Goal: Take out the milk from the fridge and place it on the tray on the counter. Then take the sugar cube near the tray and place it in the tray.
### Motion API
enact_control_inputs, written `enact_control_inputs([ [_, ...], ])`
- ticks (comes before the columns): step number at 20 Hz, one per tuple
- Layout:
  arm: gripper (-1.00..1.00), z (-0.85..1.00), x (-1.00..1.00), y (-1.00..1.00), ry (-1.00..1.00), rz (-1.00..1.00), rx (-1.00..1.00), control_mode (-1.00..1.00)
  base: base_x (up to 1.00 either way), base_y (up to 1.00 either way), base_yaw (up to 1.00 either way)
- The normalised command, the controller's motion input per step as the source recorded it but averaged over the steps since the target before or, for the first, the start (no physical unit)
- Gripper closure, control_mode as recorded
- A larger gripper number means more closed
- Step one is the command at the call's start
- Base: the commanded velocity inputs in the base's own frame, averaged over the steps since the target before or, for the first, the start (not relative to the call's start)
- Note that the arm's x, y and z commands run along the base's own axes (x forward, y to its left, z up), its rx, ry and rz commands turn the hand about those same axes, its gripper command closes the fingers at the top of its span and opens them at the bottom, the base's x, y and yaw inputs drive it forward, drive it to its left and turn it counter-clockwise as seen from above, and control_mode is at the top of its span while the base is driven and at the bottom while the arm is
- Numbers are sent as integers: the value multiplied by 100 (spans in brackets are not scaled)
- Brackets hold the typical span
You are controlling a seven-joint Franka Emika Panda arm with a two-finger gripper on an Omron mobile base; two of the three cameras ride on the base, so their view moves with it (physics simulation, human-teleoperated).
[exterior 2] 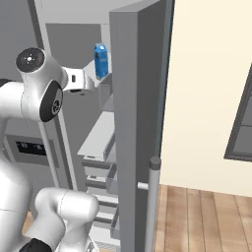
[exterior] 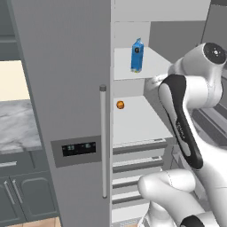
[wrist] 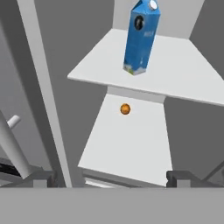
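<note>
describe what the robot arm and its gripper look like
The arm is made of glossy white rounded segments with dark joint bands and a dark round cap on the top joint. No loose cables show. The gripper has two small dark grey blocky fingertips, seen in the hand view.

small orange ball (exterior: 120, 105) on a white shelf, cream wall (exterior 2: 206, 88), dark window frame (exterior 2: 241, 123), wooden floor (exterior 2: 202, 221), dark grey cabinets (exterior: 17, 195)

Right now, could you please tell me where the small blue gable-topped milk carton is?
The small blue gable-topped milk carton stands upright on a white upper shelf inside the open grey fridge, one shelf above the small orange ball.
</note>
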Motion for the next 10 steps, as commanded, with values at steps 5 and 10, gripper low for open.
enact_control_inputs([
  [5, -100, 48, 3, -4, -3, 1, 0, -100, 0, 0, 0],
  [10, -100, 26, 13, -10, -12, 3, 0, -100, 0, 0, 0],
])
